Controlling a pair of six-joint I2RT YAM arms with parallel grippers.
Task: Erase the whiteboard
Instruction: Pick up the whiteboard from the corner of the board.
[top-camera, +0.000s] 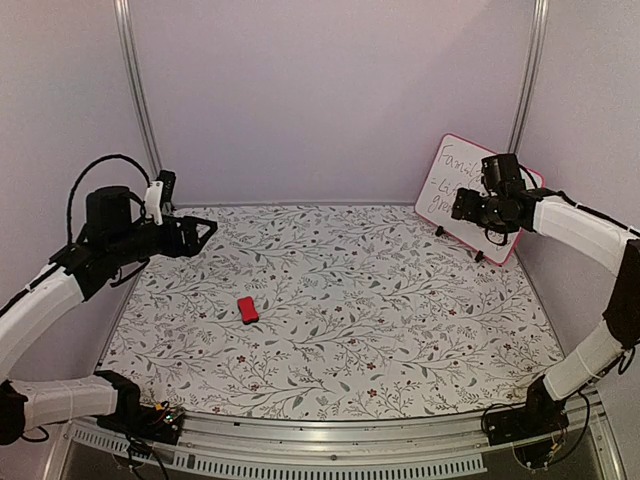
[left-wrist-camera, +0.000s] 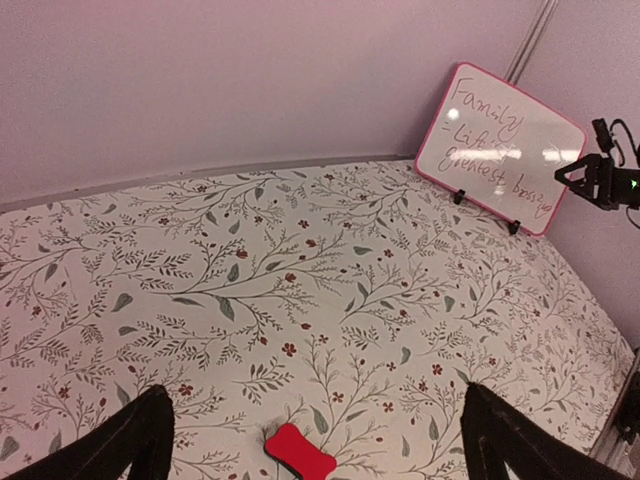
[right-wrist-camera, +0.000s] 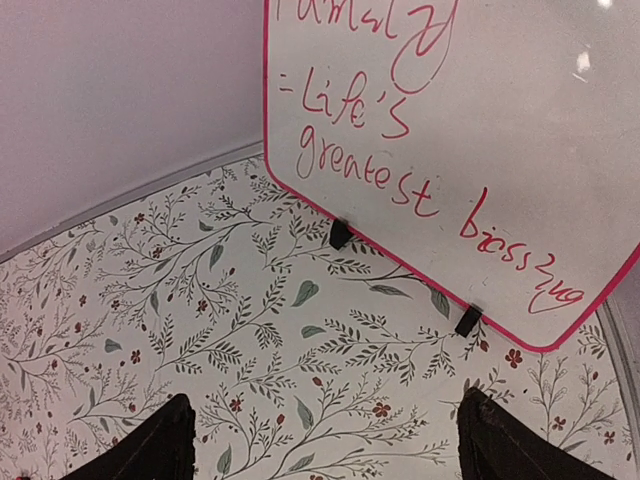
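From above, one board stands at the table's far right corner, tilted back against the wall on two black feet, with red writing on it. One red eraser lies flat on the table, left of the middle and well apart from the board. There are two arms. The left gripper hangs over the far left part of the table with its jaws spread and nothing between them. The right gripper hangs just in front of the board's middle; whether it touches the board cannot be told here.

The left wrist view shows two dark fingers at the bottom corners, wide apart. The one eraser lies on the table between them, untouched. The board stands far off at the upper right, with the right gripper beside its right edge.

The right wrist view shows its two fingers spread wide and empty, low in the picture. The board fills the upper right, bearing three lines of red handwriting. Both feet rest on the table.
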